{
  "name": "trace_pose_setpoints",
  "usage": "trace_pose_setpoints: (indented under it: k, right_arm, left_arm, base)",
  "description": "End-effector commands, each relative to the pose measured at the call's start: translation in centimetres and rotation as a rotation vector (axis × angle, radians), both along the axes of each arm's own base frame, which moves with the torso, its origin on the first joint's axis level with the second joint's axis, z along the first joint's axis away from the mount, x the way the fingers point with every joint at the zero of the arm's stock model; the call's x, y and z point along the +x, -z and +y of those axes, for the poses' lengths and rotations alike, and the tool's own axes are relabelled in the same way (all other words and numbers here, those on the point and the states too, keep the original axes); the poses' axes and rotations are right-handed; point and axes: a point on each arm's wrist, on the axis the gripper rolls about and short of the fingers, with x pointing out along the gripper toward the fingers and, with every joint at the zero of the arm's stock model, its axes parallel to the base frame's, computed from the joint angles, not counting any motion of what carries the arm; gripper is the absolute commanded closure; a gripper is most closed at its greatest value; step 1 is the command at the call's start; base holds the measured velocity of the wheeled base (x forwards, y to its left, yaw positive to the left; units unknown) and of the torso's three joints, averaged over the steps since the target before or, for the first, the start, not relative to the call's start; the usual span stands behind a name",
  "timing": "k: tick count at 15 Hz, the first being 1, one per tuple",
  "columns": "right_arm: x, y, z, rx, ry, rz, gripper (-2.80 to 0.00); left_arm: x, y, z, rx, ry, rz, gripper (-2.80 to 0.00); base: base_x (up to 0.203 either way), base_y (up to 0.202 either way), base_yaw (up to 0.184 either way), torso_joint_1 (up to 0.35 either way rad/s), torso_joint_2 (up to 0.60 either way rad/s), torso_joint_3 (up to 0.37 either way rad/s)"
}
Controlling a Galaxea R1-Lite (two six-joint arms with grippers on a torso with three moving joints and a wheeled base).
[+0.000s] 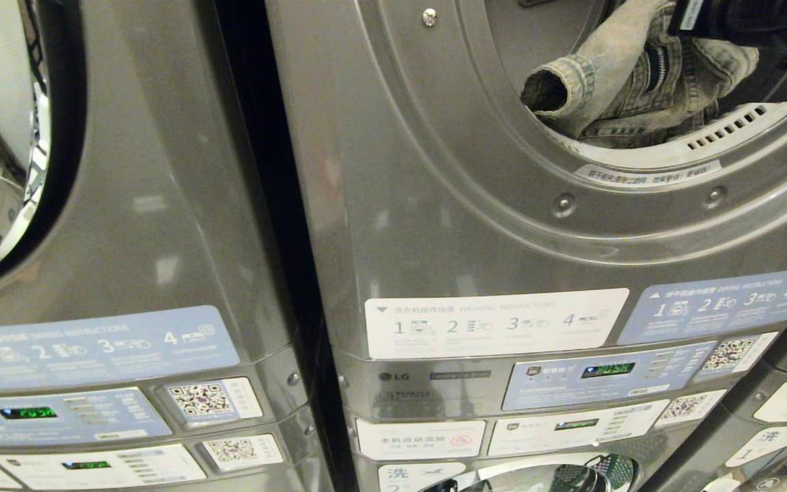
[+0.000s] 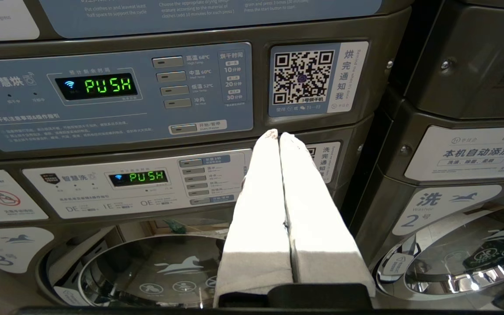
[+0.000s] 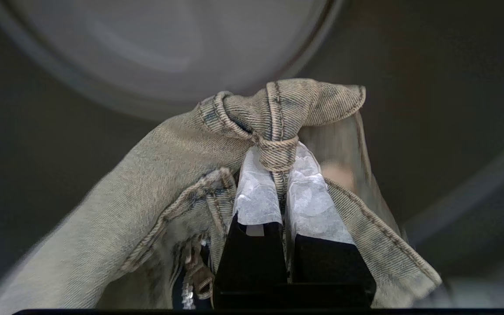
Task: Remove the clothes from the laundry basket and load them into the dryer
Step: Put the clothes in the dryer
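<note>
You see the denim jacket [image 1: 632,75] lying across the dryer [image 1: 503,205] opening, its long run going from the right arm at upper right down and leftward, with one cuffed sleeve [image 1: 557,85] pointing left over the door rim. The right gripper [image 3: 283,175] sits inside the drum, its two white-wrapped fingers [image 3: 258,197] pressed tight on a bunched denim seam that pokes out just past the tips. The cloth is faded olive-grey, heavily stitched, with a dark zipper [image 3: 195,275]. Your left gripper [image 2: 278,135] hangs with its fingers pressed together, empty, before the control panel [image 2: 112,96].
</note>
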Motion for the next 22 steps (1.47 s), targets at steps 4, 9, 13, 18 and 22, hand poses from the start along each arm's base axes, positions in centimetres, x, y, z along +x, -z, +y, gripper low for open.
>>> trace_pose_setpoints:
  k: [4, 9, 13, 18, 22]
  right_arm:
    - [9.0, 4.4, -0.8, -0.261, 0.165, -0.134, 0.0]
    - [9.4, 4.7, -1.0, -0.31, 0.18, -0.141, 0.0]
    - [10.0, 5.3, -0.9, -0.321, 0.176, -0.126, -2.8]
    - [8.3, 3.4, -1.3, -0.301, 0.173, -0.175, -2.8]
    - [2.4, 0.2, 1.7, -0.227, 0.004, -0.171, -2.8]
  left_arm:
    - [0.0, 0.0, 0.0, 0.0, -0.001, 0.001, 0.0]
    - [0.0, 0.0, 0.0, 0.002, -0.001, 0.001, 0.0]
    - [0.0, 0.0, 0.0, 0.003, -0.001, 0.001, 0.0]
    - [0.0, 0.0, 0.0, 0.003, 0.0, 0.002, 0.0]
    - [0.0, 0.0, 0.0, -0.006, -0.004, 0.0, 0.0]
  base:
    - [0.0, 0.0, 0.0, 0.0, 0.0, 0.0]
    - [0.0, 0.0, 0.0, 0.0, 0.0, 0.0]
    - [0.0, 0.0, 0.0, 0.0, 0.0, 0.0]
    - [0.0, 0.0, 0.0, 0.0, 0.0, 0.0]
    - [0.0, 0.0, 0.0, 0.0, 0.0, 0.0]
